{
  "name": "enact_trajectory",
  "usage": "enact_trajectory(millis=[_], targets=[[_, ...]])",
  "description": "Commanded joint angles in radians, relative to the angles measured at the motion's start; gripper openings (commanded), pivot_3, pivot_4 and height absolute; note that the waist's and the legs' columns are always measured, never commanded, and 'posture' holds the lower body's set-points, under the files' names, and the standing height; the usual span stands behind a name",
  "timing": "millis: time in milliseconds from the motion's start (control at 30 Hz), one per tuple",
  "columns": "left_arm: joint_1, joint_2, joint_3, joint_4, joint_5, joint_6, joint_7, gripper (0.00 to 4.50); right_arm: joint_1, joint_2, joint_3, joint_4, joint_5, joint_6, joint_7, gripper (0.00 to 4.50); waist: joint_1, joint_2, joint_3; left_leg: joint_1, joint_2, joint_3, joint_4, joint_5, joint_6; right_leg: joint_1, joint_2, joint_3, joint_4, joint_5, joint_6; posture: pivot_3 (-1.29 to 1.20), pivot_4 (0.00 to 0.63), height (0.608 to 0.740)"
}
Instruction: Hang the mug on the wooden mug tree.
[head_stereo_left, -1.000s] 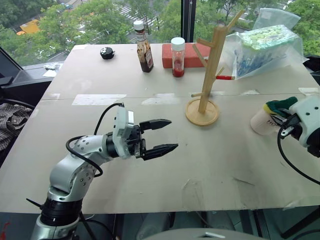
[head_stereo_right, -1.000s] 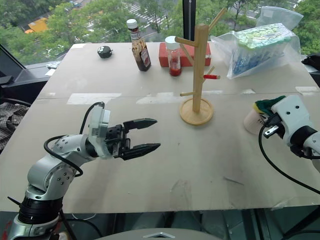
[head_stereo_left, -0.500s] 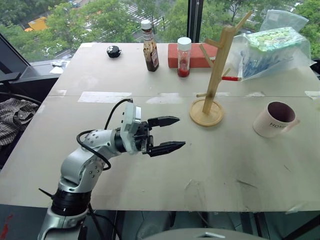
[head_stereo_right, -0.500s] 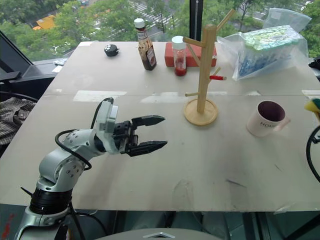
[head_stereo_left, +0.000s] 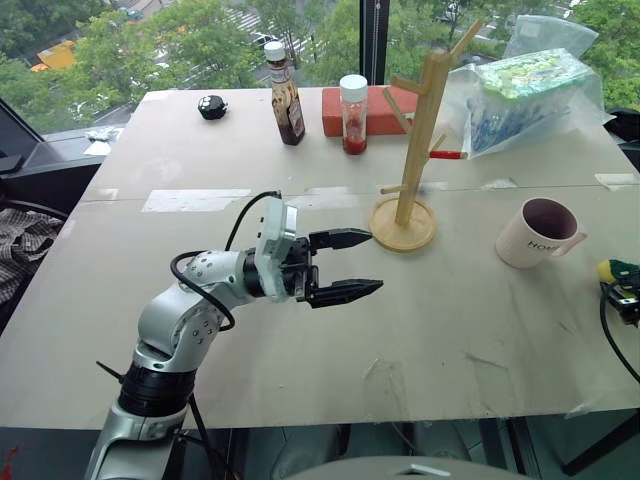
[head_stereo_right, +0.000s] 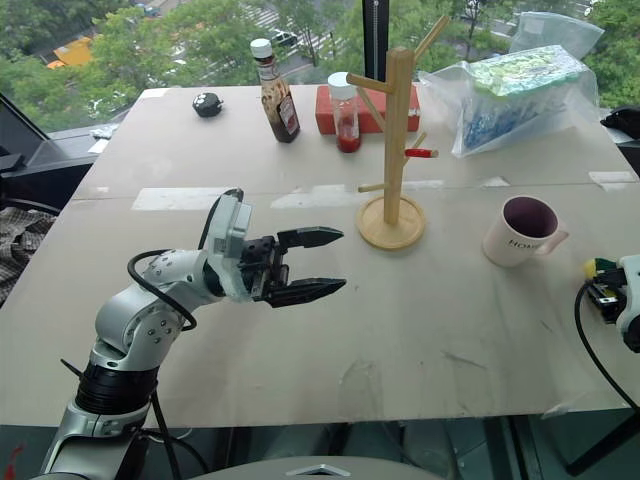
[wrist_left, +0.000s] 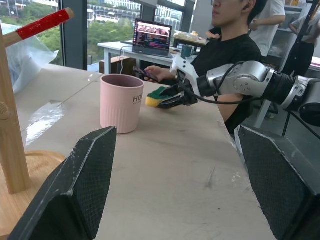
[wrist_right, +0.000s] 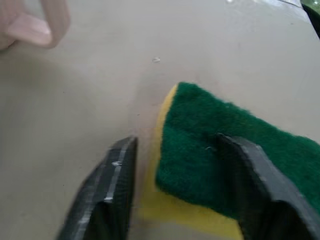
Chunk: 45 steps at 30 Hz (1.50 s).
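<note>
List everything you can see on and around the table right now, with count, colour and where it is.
mug: one, pink with maroon inside, upright on the table's right side
wooden mug tree: one, light wood with one red-tipped peg, table centre
sauce bottle: one, brown, far side
jar: one, red-filled with white cap, far side
block: one, red, behind the jar
plastic bag: one, clear, far right corner
small object: one, black, far left
sponge: one, green and yellow, at the right gripper
table: one, beige
person: one, black shirt, beyond the table
left gripper: open, mid-table
right gripper: around the sponge
</note>
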Motion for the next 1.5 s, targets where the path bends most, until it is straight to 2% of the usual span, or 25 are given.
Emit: enact_trajectory(millis=[33, 100, 167, 433, 900, 1333, 1367, 1433, 1500], targets=[[-0.013, 0.012, 0.024, -0.029, -0.009, 0.0, 0.006, 3.95, 0.045, -0.035, -0.189, -0.211, 0.144, 0.057, 0.081, 4.32, -0.001, 0.0, 0.0, 0.0, 0.0, 0.0, 0.0, 0.0, 0.0, 0.0, 0.0, 0.0, 0.0, 0.0, 0.0, 0.0, 0.15, 0.74], [-0.014, 0.013, 0.02, -0.031, -0.007, 0.002, 0.008, 3.95, 0.089, -0.029, -0.245, -0.318, 0.249, 0.119, 0.138, 4.32, -0.003, 0.0, 0.0, 0.0, 0.001, 0.001, 0.0, 0.0, 0.0, 0.0, 0.001, 0.001, 0.0, 0.0, 0.0, 0.0, 0.15, 0.74], [-0.022, 0.01, 0.014, -0.032, -0.008, 0.006, 0.01, 3.95, 0.107, -0.017, -0.235, -0.351, 0.283, 0.136, 0.153, 4.32, -0.003, -0.002, 0.0, 0.001, 0.002, 0.002, 0.0, 0.0, 0.0, 0.0, 0.002, 0.001, 0.0, 0.0, 0.0, 0.0, 0.15, 0.74], [-0.069, 0.036, 0.023, -0.01, 0.004, 0.013, -0.011, 3.95, -0.059, 0.054, -0.034, -0.165, 0.183, 0.052, 0.039, 4.32, -0.002, -0.003, 0.001, 0.003, 0.004, 0.004, 0.001, 0.0, 0.0, 0.0, 0.006, 0.005, 0.001, 0.006, -0.001, 0.0, 0.15, 0.74], [-0.054, 0.085, 0.036, -0.042, 0.003, 0.008, -0.022, 3.95, -0.226, 0.098, 0.079, 0.097, 0.117, -0.094, 0.014, 4.32, -0.004, -0.003, 0.001, 0.002, 0.005, 0.007, 0.0, 0.0, 0.0, -0.003, 0.007, 0.008, 0.0, 0.006, -0.001, 0.0, 0.15, 0.74], [0.055, 0.129, 0.084, -0.215, -0.042, 0.037, 0.049, 3.95, -0.379, 0.101, 0.141, 0.314, 0.092, -0.201, 0.035, 4.32, -0.007, -0.002, 0.001, 0.002, 0.006, 0.01, 0.0, 0.0, 0.0, -0.004, 0.007, 0.011, 0.0, 0.006, -0.001, 0.0, 0.15, 0.74], [0.059, 0.129, 0.085, -0.223, -0.045, 0.039, 0.056, 3.95, -0.391, 0.102, 0.148, 0.336, 0.088, -0.212, 0.036, 3.8, -0.007, -0.002, 0.001, 0.002, 0.006, 0.01, 0.0, 0.0, 0.0, -0.004, 0.007, 0.011, 0.0, 0.006, -0.001, 0.0, 0.15, 0.74], [0.068, 0.128, 0.09, -0.235, -0.053, 0.043, 0.067, 3.95, -0.409, 0.106, 0.16, 0.368, 0.094, -0.224, 0.054, 3.11, -0.007, -0.002, 0.001, 0.002, 0.006, 0.01, 0.0, 0.0, 0.0, -0.004, 0.008, 0.011, 0.0, 0.006, -0.001, 0.0, 0.15, 0.74], [0.079, 0.13, 0.095, -0.243, -0.058, 0.043, 0.072, 3.95, -0.418, 0.108, 0.172, 0.385, 0.096, -0.233, 0.069, 2.12, -0.007, -0.002, 0.001, 0.002, 0.006, 0.01, 0.0, 0.0, 0.0, -0.004, 0.008, 0.012, 0.0, 0.006, -0.001, 0.0, 0.15, 0.74]])
